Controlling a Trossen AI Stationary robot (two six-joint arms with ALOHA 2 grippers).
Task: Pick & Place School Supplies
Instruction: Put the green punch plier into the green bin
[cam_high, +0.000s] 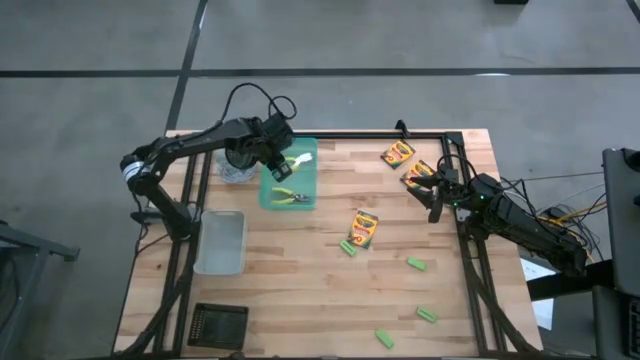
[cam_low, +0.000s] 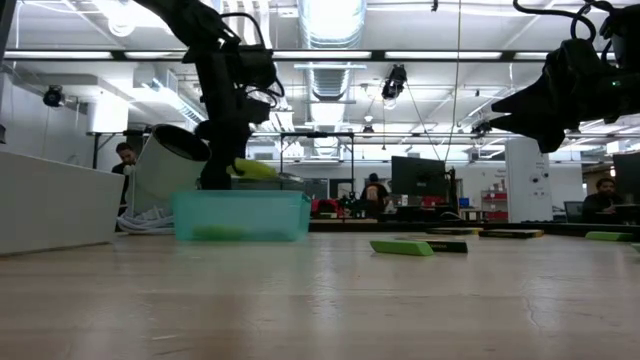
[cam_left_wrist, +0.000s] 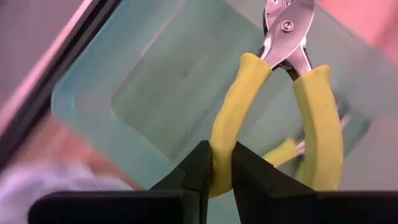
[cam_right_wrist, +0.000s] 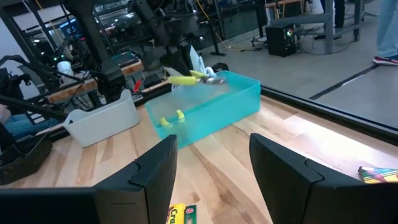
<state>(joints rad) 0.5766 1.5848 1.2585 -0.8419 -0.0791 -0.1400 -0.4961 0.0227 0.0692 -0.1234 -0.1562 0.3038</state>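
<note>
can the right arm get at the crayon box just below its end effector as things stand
Probably yes: the right end effector is open, holds nothing and hovers right over the crayon box, with nothing on top of it.

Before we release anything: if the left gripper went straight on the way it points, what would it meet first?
Probably the teal tray floor: the left gripper, shut on one pliers handle, aims into it.

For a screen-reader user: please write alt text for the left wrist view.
The left gripper is shut on one yellow handle of a pair of pliers, holding it above the teal tray. A second pair of pliers lies in the tray below.
</note>
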